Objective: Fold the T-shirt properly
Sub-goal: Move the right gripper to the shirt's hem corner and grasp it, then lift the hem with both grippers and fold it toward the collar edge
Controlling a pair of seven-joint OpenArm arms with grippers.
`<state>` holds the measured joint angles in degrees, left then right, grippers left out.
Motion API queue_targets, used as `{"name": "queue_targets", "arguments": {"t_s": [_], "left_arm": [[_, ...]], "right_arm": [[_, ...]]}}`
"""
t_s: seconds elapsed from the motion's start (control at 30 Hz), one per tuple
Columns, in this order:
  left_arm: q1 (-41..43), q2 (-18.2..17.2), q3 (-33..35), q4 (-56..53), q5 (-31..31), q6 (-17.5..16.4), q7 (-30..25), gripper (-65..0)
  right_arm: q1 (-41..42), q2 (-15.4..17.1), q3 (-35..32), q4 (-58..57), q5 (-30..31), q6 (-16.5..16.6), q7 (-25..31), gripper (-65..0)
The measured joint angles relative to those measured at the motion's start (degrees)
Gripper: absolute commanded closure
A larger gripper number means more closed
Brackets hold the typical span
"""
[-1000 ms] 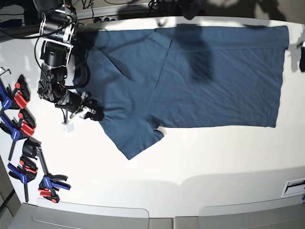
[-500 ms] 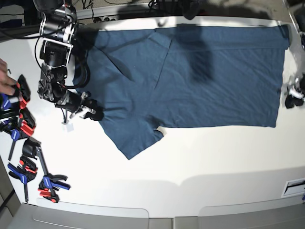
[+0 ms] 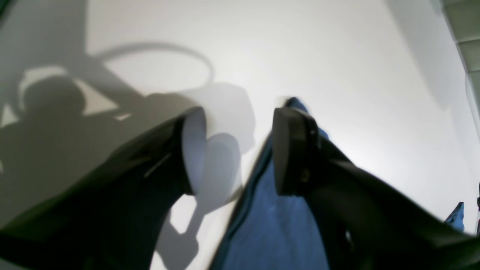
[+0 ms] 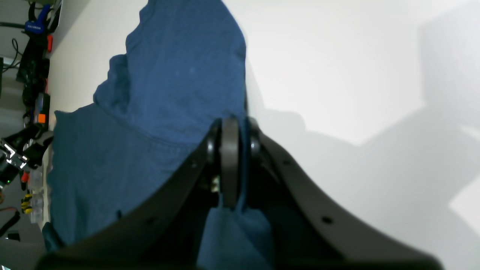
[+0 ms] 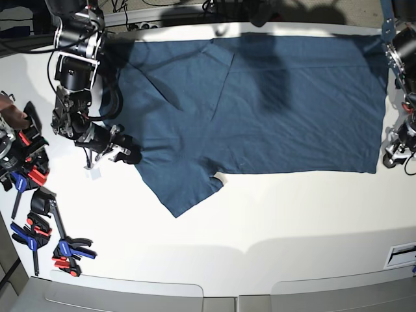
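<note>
Navy T-shirt (image 5: 260,104) spread flat across upper middle of base view. Right gripper (image 4: 234,165) clamped on shirt edge at left; left gripper (image 3: 238,150) partly open over hem corner, far right.

T-shirt (image 5: 260,104) spread flat across the far half of the table (image 5: 273,221), hem toward the base view's right, one sleeve reaching toward the near side. Right gripper (image 5: 127,155) at the shirt's left edge, by that sleeve, closed on the cloth. Left gripper (image 5: 392,158) just off the hem's near corner, fingers apart. Clamps (image 5: 39,214) along the table's left edge.
</note>
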<state>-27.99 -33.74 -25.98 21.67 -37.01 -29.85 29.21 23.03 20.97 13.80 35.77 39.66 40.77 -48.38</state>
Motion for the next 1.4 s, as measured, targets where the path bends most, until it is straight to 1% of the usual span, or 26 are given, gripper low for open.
{"name": "queue_targets", "arguments": {"t_s": [0.13, 0.23, 0.47, 0.53, 0.73, 0.83, 0.97, 1.03, 1.1, 1.13, 1.3, 1.4], "left_arm": [[0.0, 2.6, -0.2, 0.0, 1.0, -0.2, -0.8, -27.1], [-0.1, 3.9, -0.2, 0.0, 1.4, -0.4, -0.9, -27.1], [-0.1, 4.2, -0.2, 0.1, 2.3, -0.4, -1.4, -27.0], [-0.1, 4.2, -0.2, 0.1, 2.4, -0.4, -1.4, -26.0], [-0.1, 4.2, -0.2, 0.2, 7.2, -0.8, -3.3, -25.1], [-0.1, 4.2, -0.2, 0.2, 7.5, -0.8, -3.5, -24.4], [-0.1, 4.2, -0.2, 0.2, 7.7, -0.6, -3.5, -16.9], [-0.1, 4.2, -0.2, 0.2, 8.0, -0.6, -3.5, -10.8], [0.0, 4.2, -0.2, 0.2, 8.3, -0.5, -3.6, -2.3], [0.0, 4.2, -0.2, 0.2, 8.4, -0.4, -3.9, 0.0], [0.0, 4.2, -0.2, 0.2, 8.4, -0.4, -4.0, 0.0], [0.1, 4.0, -0.2, 0.2, 6.9, -0.4, -3.9, 0.0]], "right_arm": [[0.0, 0.0, 0.0, 0.0, 0.0, 0.0, 0.1, 0.0], [0.0, 0.0, 0.0, 0.0, 0.0, 0.0, 0.1, 0.0], [0.0, 0.0, 0.0, 0.0, 0.0, 0.0, 0.1, 0.0], [0.0, 0.0, 0.0, 0.0, 0.0, 0.0, 0.1, 0.0], [0.0, 0.0, 0.0, 0.0, 0.0, 0.0, 0.0, 0.0], [0.0, 0.0, 0.0, 0.0, 0.0, 0.0, 0.1, 0.0], [0.0, 0.0, 0.0, 0.0, 0.0, 0.0, 0.1, 0.0], [0.0, 0.0, 0.0, 0.0, 0.0, 0.0, 0.1, 0.0], [0.0, 0.0, 0.0, 0.0, 0.0, 0.0, 0.1, 0.0], [0.0, 0.0, 0.0, 0.0, 0.0, 0.0, 0.1, 0.0], [0.0, 0.0, 0.0, 0.0, 1.1, 0.0, -0.3, 0.0], [0.1, 0.3, 0.5, 0.0, 6.1, -0.4, -3.6, 0.0]]}}
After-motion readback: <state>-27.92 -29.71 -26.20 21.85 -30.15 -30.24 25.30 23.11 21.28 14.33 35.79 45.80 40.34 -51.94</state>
